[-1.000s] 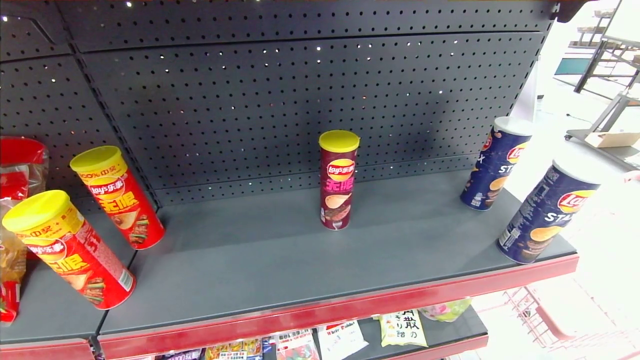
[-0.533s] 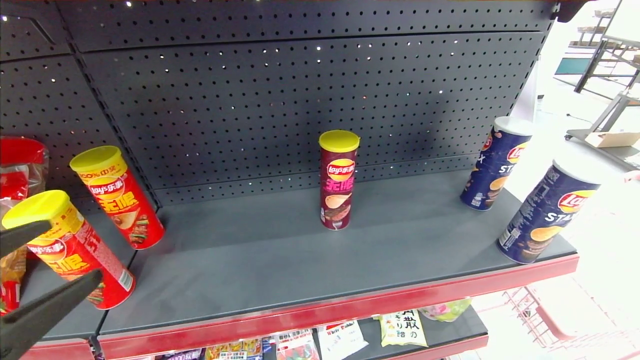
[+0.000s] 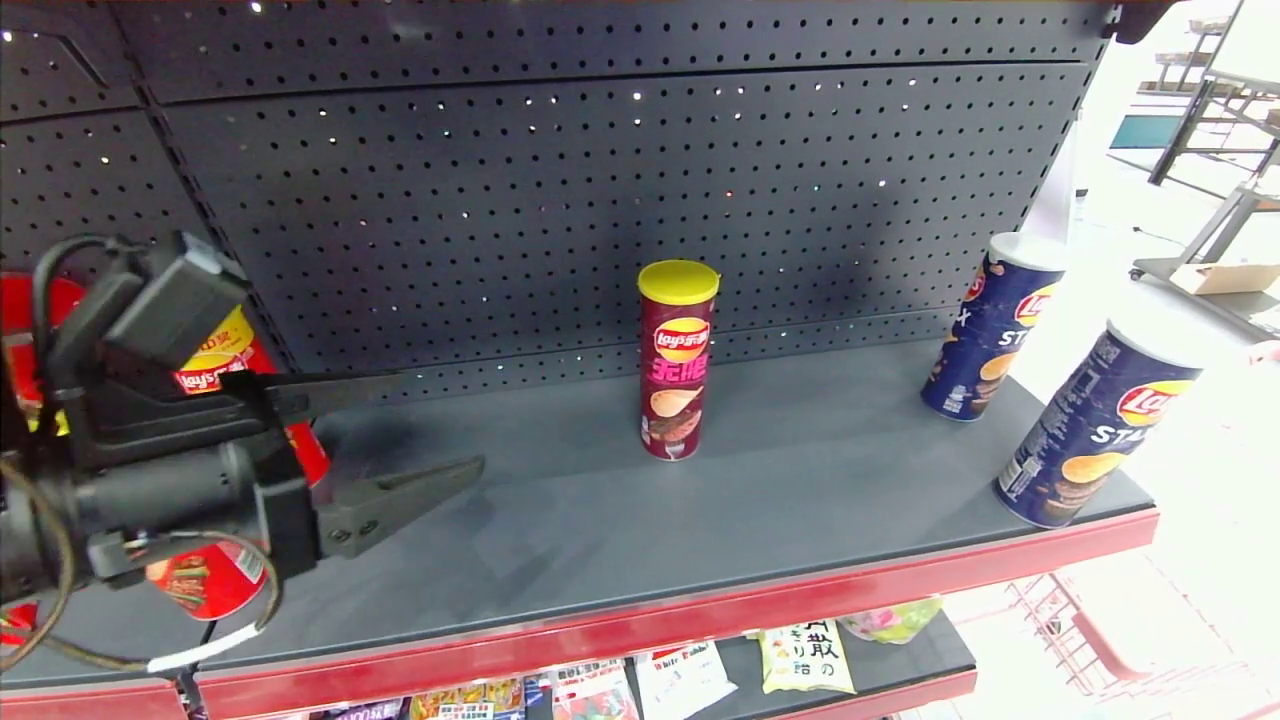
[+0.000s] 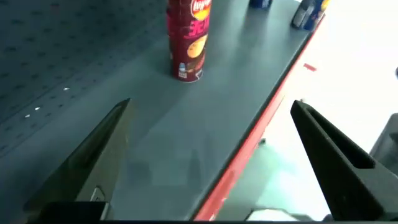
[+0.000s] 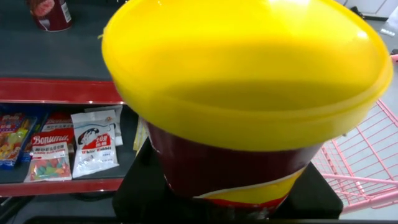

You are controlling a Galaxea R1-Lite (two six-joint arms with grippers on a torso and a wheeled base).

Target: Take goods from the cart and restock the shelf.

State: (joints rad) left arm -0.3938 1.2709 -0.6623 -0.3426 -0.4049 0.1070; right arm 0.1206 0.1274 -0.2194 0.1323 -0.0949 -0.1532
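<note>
Dark grey metal shelf board [image 3: 600, 520] with a red front lip, pink wire cart [image 3: 1080, 640] at lower right: maroon yellow-lidded chip tube [image 3: 678, 360] upright mid-board, bare board either side; left gripper [image 3: 440, 422] splayed wide, empty, over the board's left part; right gripper [image 5: 236, 205] clamped on maroon yellow-lidded chip tube [image 5: 249, 93], off the shelf beside the cart.

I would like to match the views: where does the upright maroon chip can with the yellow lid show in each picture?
Head view: maroon can upright mid-shelf, near the pegboard back.
Left wrist view: maroon can ahead of the open left gripper.
Right wrist view: a dark red can base on the shelf, probably it; the close yellow-lidded can is another.
Shared landmark: the shelf's red front edge.
</note>
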